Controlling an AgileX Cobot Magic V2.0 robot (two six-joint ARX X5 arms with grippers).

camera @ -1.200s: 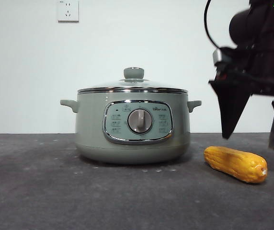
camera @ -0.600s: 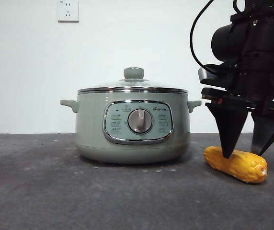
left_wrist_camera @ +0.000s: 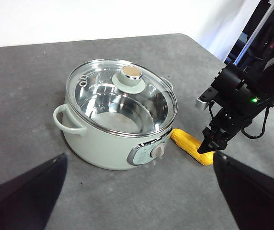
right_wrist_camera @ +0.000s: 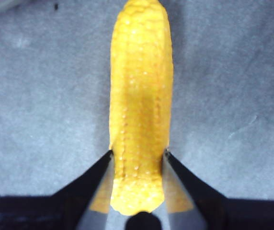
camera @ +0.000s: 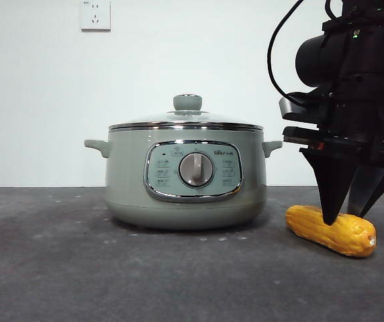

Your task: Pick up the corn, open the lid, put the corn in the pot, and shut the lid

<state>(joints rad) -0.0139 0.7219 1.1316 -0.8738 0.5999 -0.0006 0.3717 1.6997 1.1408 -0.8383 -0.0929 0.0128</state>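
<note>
While the yellow-orange corn cob with rows of kernels (camera: 331, 230) lies on the dark grey surface (camera: 78, 268) just beside the big round sage-green cooking pot (camera: 185, 174), the right gripper (right_wrist_camera: 138, 158) is down over it. Its two black jaws sit one on each side of the corn, near the corn's pale stub end, and they touch its sides. I think they are closing on it, so the grip looks made or almost made, but the corn is not lifted yet.

So the first step, picking up the corn, is only partly done. Opening the lid, putting the corn in and closing the lid are all left to do.

Looking at the pot, the round glass lid with the shiny rim and green knob (left_wrist_camera: 122, 93) sits shut on top. Through the glass the shiny inside of the pot looks empty.

Away from the pot, the left gripper (left_wrist_camera: 137, 191) waits up high with its jaws wide apart, holding nothing.
</note>
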